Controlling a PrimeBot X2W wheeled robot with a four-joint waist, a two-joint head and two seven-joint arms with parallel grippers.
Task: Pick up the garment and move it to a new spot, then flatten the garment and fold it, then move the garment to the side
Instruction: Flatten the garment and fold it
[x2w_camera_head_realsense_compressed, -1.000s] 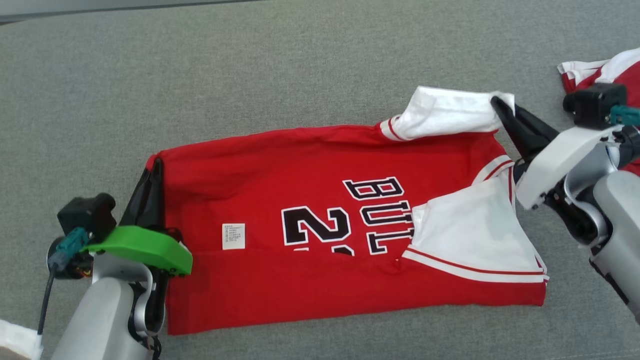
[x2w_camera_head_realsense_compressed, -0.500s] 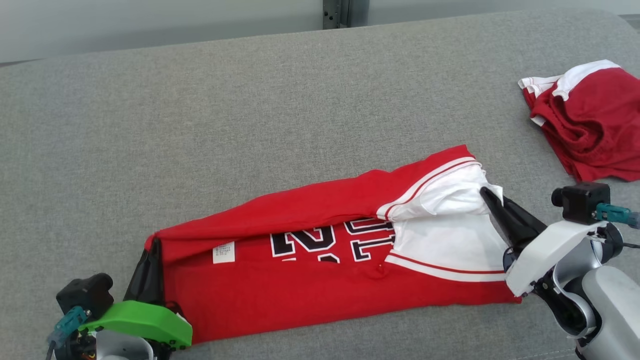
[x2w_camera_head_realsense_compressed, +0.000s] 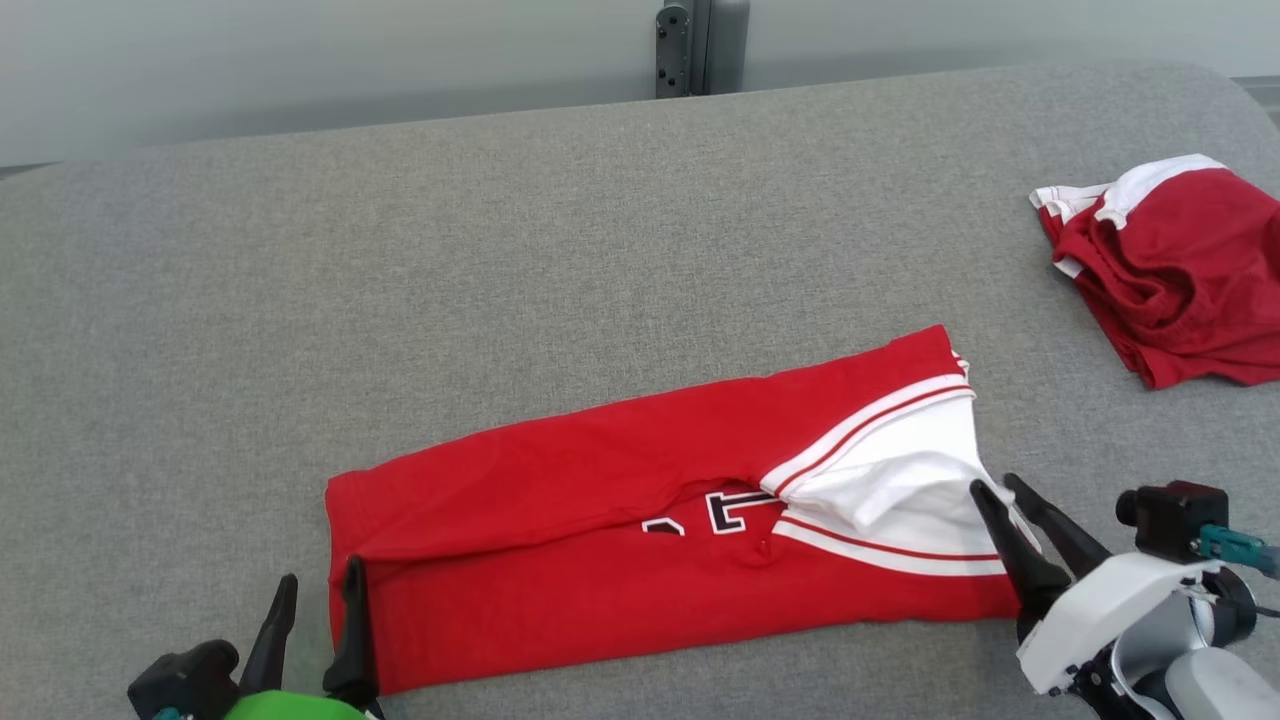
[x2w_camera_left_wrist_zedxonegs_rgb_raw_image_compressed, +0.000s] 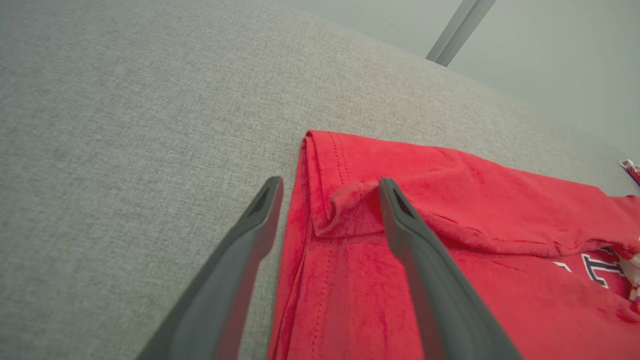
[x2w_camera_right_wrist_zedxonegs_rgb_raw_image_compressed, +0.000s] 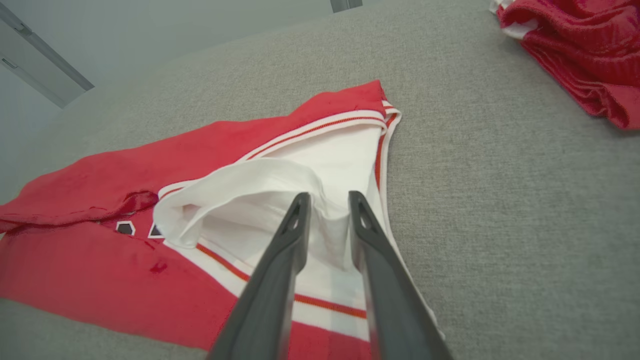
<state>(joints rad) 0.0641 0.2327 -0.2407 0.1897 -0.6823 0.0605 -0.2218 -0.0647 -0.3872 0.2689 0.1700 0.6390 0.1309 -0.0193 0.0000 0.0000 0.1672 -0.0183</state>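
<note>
The garment (x2w_camera_head_realsense_compressed: 600, 480), a red jersey with white sleeves, lies folded lengthwise on the grey padded surface (x2w_camera_head_realsense_compressed: 400, 280), its black lettering mostly covered. My left gripper (x2w_camera_head_realsense_compressed: 318, 592) stands open at the jersey's left end. In the left wrist view this gripper (x2w_camera_left_wrist_zedxonegs_rgb_raw_image_compressed: 331, 184) straddles the hem corner of the garment (x2w_camera_left_wrist_zedxonegs_rgb_raw_image_compressed: 450, 200), one finger over cloth and one over the grey surface. My right gripper (x2w_camera_head_realsense_compressed: 996, 484) is at the white sleeve end. In the right wrist view its tips (x2w_camera_right_wrist_zedxonegs_rgb_raw_image_compressed: 329, 196) are slightly parted over loose white cloth of the garment (x2w_camera_right_wrist_zedxonegs_rgb_raw_image_compressed: 100, 190).
A second red and white garment (x2w_camera_head_realsense_compressed: 1170, 270) lies bunched at the far right, also in the right wrist view (x2w_camera_right_wrist_zedxonegs_rgb_raw_image_compressed: 575, 45). A dark post (x2w_camera_head_realsense_compressed: 700, 45) stands behind the surface's back edge against a pale wall.
Both grippers have opened and let go of the jersey's edge, and the far half now lies folded over the near half. The head camera has tilted up, so the whole picture shifted.
</note>
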